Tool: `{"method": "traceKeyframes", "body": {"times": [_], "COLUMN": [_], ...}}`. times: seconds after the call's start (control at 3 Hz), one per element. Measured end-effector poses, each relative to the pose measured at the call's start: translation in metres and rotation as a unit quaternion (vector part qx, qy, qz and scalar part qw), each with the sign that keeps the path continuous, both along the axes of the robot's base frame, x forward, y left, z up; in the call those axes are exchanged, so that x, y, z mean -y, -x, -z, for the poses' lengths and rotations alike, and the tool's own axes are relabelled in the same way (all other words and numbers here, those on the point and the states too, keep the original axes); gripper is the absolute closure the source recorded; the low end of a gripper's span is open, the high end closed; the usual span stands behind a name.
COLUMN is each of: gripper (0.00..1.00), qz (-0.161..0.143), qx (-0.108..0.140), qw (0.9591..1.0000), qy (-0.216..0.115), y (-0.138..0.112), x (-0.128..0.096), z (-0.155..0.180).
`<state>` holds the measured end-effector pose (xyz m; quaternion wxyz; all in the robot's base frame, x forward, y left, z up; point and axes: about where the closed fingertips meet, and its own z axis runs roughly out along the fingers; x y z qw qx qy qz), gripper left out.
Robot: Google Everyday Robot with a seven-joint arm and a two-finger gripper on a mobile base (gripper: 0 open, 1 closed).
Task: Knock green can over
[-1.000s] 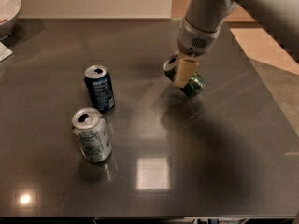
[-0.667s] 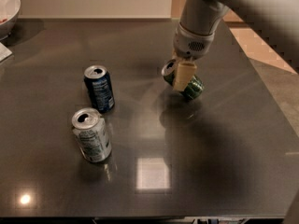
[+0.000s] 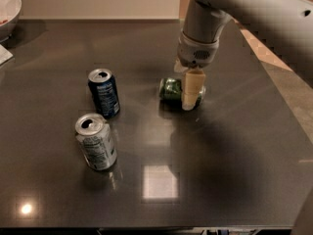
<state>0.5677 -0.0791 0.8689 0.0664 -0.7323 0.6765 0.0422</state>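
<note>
The green can (image 3: pixel 172 89) lies on its side on the dark table (image 3: pixel 234 170), its length running left to right, right of the table's middle. My gripper (image 3: pixel 190 100) hangs straight down from the pale arm (image 3: pixel 201 28). It is at the can's right end and covers part of it. The can's right end shows just past the gripper.
A dark blue can (image 3: pixel 104 92) stands upright left of the green can. A silver-white can (image 3: pixel 96 141) stands nearer the front left. A white bowl (image 3: pixel 7 9) sits at the back left corner. The table's right edge (image 3: pixel 274 82) runs close behind the arm.
The green can has gone from tilted under my gripper to lying flat on its side, stretched out to the left. The arm has shifted a little left.
</note>
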Motion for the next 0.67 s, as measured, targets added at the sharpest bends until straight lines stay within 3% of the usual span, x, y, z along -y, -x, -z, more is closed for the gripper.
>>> {"method": "traceKeyframes", "body": {"times": [0.67], "gripper": [0.0], "qz": [-0.014], "qx": [-0.015], "qw": [0.9998], "qy": [0.0], "y": [0.0072], "x": [-0.0053], "z": [0.0095]}}
